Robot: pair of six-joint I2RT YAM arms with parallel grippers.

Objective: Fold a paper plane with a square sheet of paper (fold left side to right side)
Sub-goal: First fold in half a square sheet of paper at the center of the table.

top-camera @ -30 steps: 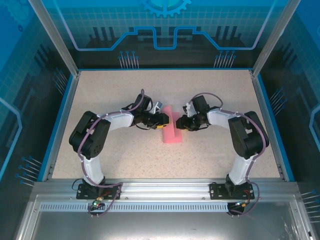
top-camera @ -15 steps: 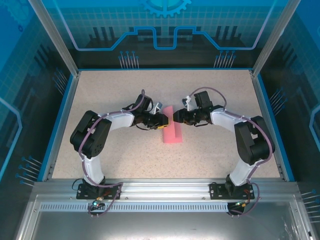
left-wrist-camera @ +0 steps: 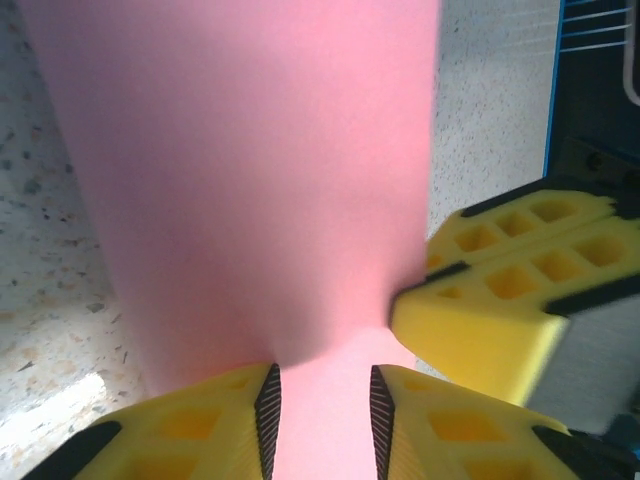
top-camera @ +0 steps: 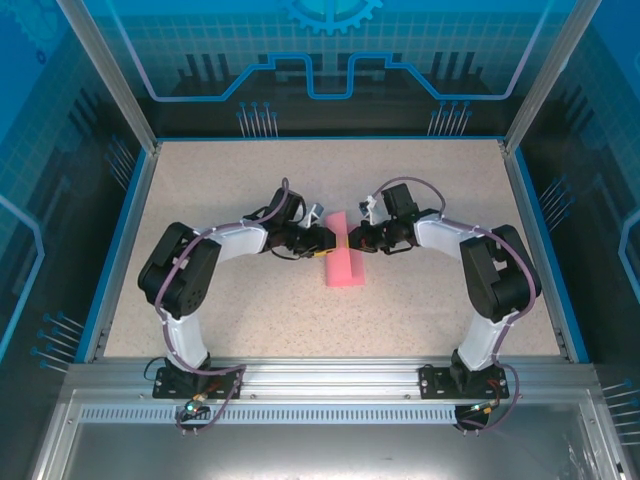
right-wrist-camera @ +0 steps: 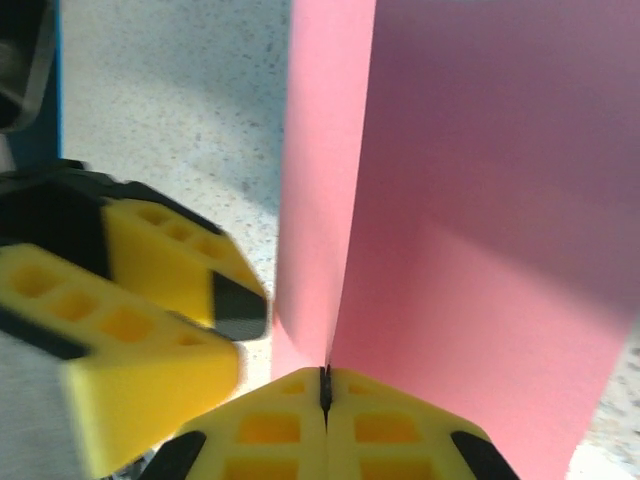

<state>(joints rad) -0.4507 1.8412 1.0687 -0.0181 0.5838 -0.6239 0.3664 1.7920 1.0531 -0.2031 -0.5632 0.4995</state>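
Yellow-fingered left tool (left-wrist-camera: 320, 405) is sitting with its jaws partly apart, straddling part of the thin pink square sheet of paper (top-camera: 345, 268) rather than clamping it, so honestly it's not doing much holding. The paper itself, already doubled into a narrow strip, is lying out in the middle of the speckled beige worktop (top-camera: 220, 180), right between the two arms. Further over, the yellow-fingered right tool (right-wrist-camera: 325, 392) is squeezing fully closed on the sheet's edge, and one layer is looking like it's lifting off the one below.

What's worrying me: only one side is really gripping anything. If the right tool is pulling that layer across while the left one is sitting loose, I'm betting the whole strip is going to slide or twist, leaving the crease crooked. A tight pinch on paper this thin could also be tearing or crumpling the edge. And the two tools are sitting just beside each other, so a bump is looking like a real risk.
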